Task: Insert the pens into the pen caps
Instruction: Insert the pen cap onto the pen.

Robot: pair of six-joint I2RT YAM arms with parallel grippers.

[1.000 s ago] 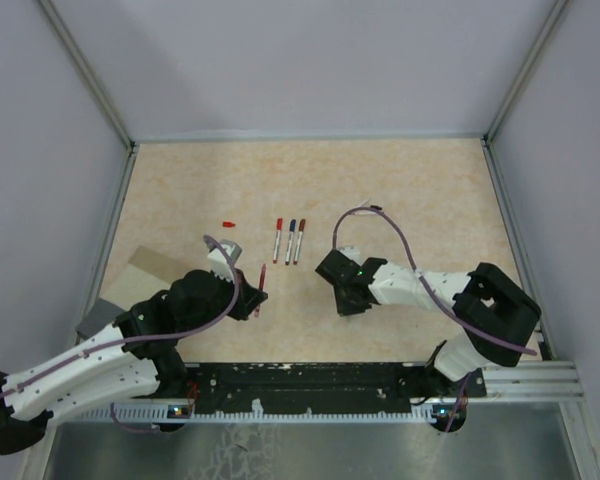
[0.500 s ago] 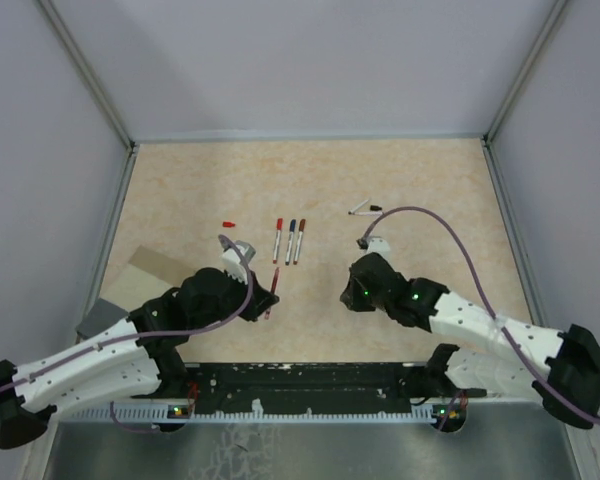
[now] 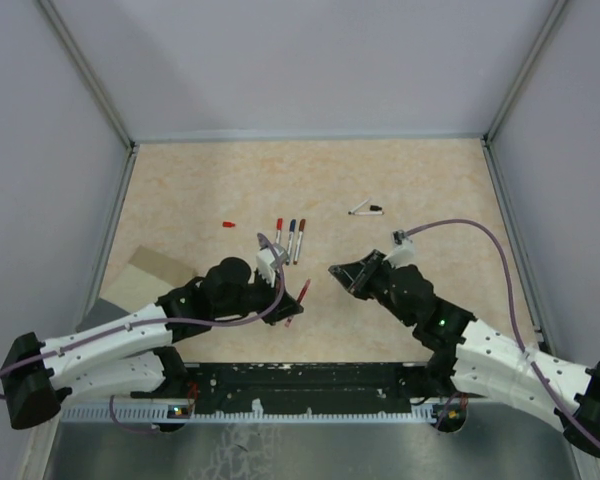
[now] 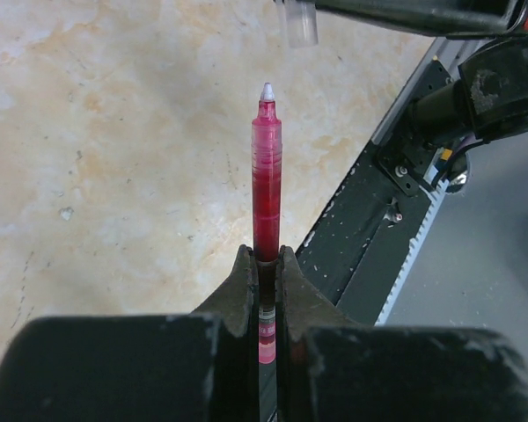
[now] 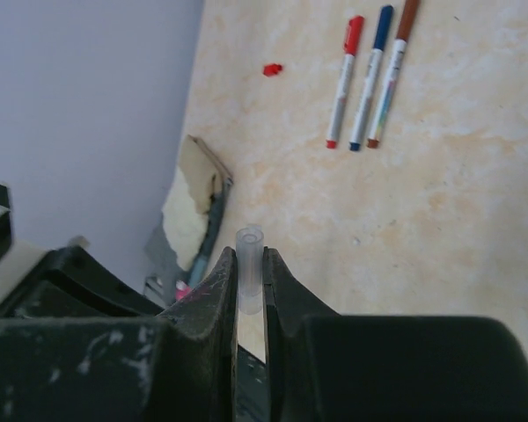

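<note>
Near the three capped pens (image 3: 290, 240), the left gripper (image 4: 266, 264) clamps a red pen (image 4: 266, 185); the right gripper (image 5: 249, 272) pinches a clear cap (image 5: 249, 251).

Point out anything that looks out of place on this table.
A lone pen lies askew, apart from the neat row of three pens. A red cap sits loose left of that row. A tan cardboard scrap lies at the table's left edge.

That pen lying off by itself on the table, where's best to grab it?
Grip the lone pen at mid-barrel, coming straight down from above. It lies flat, running nearly left-right in the top view, so the jaws should close across its thin width.
</note>
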